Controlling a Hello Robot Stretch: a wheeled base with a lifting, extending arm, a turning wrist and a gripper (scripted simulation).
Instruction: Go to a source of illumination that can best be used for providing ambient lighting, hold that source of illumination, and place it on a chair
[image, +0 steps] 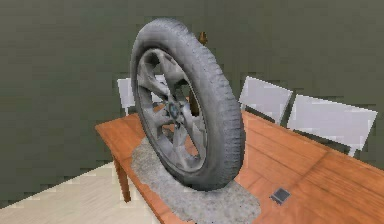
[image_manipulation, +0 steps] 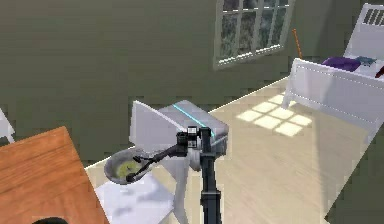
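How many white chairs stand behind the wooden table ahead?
3 chairs: the left chair peeks out beside the tyre, the middle chair sits right of it, the right chair nearer the edge. The tyre may hide another.

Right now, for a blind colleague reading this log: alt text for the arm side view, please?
The pincer is at a round grey thing by a white chair; it holds the thing by its handle. A wooden table lies left, a white bed right.

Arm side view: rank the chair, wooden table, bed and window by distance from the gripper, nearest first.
1. The chair, its seat right by the gripper.
2. The wooden table, lower left.
3. The bed, far right, and the window, upper wall: too close to call.
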